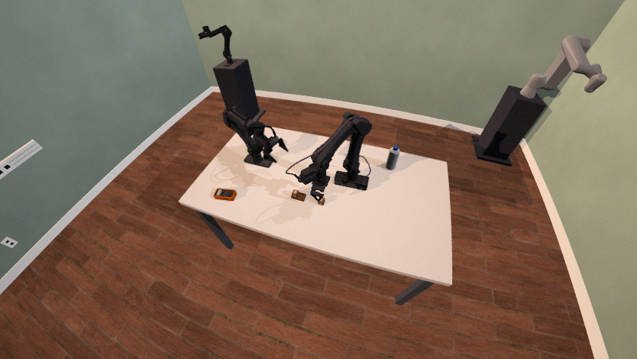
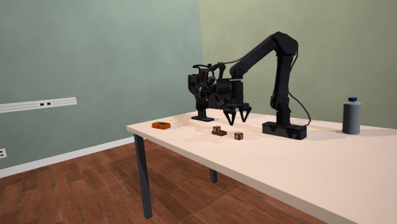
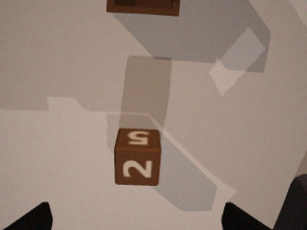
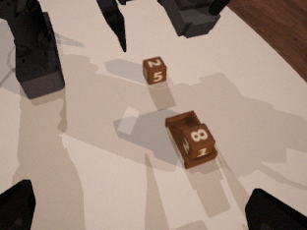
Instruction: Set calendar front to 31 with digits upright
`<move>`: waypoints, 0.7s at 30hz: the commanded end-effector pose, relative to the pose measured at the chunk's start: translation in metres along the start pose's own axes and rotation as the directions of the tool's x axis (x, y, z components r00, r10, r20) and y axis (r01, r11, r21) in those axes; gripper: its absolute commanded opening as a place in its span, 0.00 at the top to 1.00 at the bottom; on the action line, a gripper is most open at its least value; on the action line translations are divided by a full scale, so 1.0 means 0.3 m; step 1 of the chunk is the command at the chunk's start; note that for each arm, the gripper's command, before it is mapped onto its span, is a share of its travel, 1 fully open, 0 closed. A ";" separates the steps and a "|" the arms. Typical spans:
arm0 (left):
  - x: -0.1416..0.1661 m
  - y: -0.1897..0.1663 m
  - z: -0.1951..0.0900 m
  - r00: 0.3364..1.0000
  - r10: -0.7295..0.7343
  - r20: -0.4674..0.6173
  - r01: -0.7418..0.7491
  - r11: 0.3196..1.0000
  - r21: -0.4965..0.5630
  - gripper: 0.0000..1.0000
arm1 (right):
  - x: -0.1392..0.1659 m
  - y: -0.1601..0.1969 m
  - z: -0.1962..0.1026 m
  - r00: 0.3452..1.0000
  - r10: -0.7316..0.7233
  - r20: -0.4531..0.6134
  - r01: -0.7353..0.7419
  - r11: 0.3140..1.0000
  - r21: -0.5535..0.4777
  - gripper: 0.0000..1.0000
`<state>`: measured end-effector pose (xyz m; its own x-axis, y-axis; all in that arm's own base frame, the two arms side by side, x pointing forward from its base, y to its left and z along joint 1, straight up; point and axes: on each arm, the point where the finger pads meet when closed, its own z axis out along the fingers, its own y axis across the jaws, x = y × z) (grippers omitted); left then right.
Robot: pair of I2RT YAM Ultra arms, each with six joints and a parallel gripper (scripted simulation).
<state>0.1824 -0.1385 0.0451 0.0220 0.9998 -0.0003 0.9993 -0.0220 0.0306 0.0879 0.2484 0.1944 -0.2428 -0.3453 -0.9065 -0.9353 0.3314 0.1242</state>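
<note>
The loose cube (image 1: pixel 321 201) (image 2: pixel 238 135) (image 3: pixel 138 157) (image 4: pixel 154 71) sits on the table beside the tray, a sideways 2 on top and a 5 toward the tray. The exterior view shows 4 and 1 on its sides. The other cube (image 1: pixel 295 193) (image 2: pixel 216 128) (image 4: pixel 199 140) sits at one end of the brown tray (image 1: pixel 301 197) (image 2: pixel 219 133) (image 3: pixel 143 10), an 8 on top. The tray's other end is empty. My left gripper (image 1: pixel 317 197) (image 2: pixel 237 123) (image 3: pixel 138 213) is open and empty above the loose cube. My right gripper (image 1: pixel 280 156) (image 4: pixel 145 198) is open and empty, away from the tray. The month's name is not readable.
An orange multimeter (image 1: pixel 224 194) (image 2: pixel 161 125) lies on the table (image 1: pixel 379 231) (image 2: pixel 319 172) beyond the tray, away from the loose cube. A grey bottle (image 1: pixel 392 159) (image 2: pixel 351 117) with a blue cap stands beyond the left arm's base.
</note>
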 end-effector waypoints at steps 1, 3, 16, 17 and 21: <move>0.016 0.012 -0.016 0.999 0.031 -0.037 -0.030 1.000 0.005 0.00 | -0.017 0.001 0.002 1.000 -0.006 0.008 0.006 1.000 -0.004 0.00; 0.022 0.013 -0.018 0.997 0.052 -0.054 -0.052 0.999 0.000 0.00 | -0.016 -0.002 -0.004 1.000 -0.003 -0.004 0.003 1.000 0.000 0.00; -0.023 0.002 -0.077 0.759 0.546 -0.354 -0.594 0.803 -0.036 0.00 | -0.135 0.025 -0.137 1.000 -0.004 -0.019 0.004 1.000 -0.006 0.00; -0.029 0.000 -0.081 0.729 0.574 -0.373 -0.628 0.777 -0.032 0.00 | -0.146 0.027 -0.147 1.000 -0.004 -0.016 0.004 1.000 -0.006 0.00; -0.042 -0.006 -0.088 0.674 0.619 -0.403 -0.683 0.730 -0.024 0.00 | -0.169 0.030 -0.165 1.000 -0.006 -0.005 0.006 1.000 -0.006 0.00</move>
<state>0.1690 -0.1515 0.0607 0.5834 0.7326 0.3507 0.7696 -0.6366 0.0496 0.0799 0.2312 0.2544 -0.2382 -0.3419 -0.9091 -0.9377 0.3248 0.1235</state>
